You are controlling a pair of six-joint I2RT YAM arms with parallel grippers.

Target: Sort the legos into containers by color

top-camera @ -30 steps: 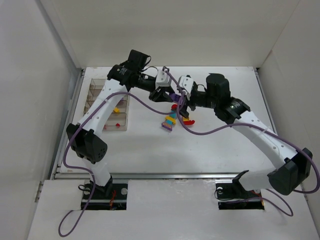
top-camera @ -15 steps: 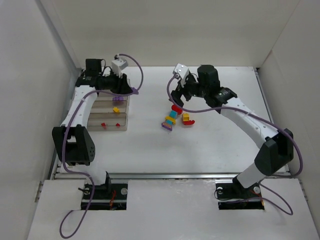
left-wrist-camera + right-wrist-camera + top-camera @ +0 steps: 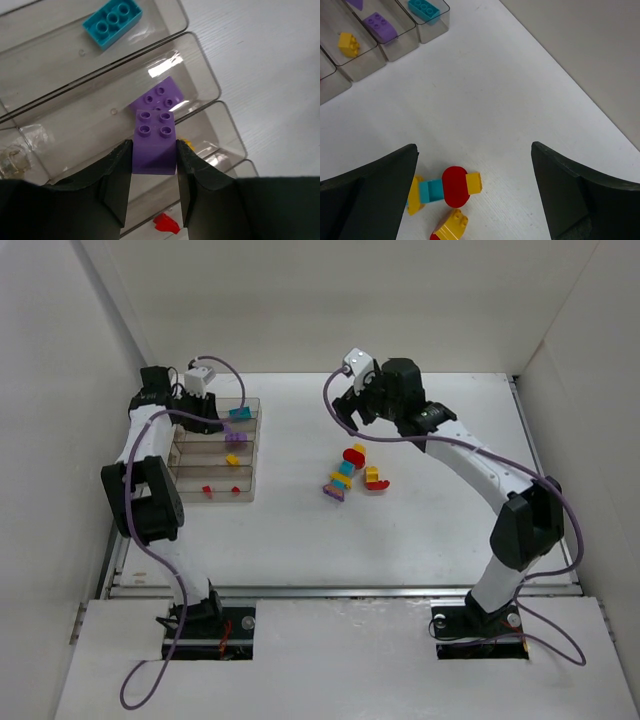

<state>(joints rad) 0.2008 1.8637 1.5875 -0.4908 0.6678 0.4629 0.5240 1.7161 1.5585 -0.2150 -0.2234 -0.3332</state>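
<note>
Pinching purple brick in left tool above organizer.
Centre over compartment holding matching purple brick, release low; with right tool spread wide over loose legos on desk.

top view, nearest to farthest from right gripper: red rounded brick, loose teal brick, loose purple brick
1. Red rounded plastic brick, at the far end of the loose pile, nearest the right gripper, whose jaws are open.
2. Teal plastic brick, in the middle of the pile.
3. Purple plastic brick, at its near-left tip.
</note>
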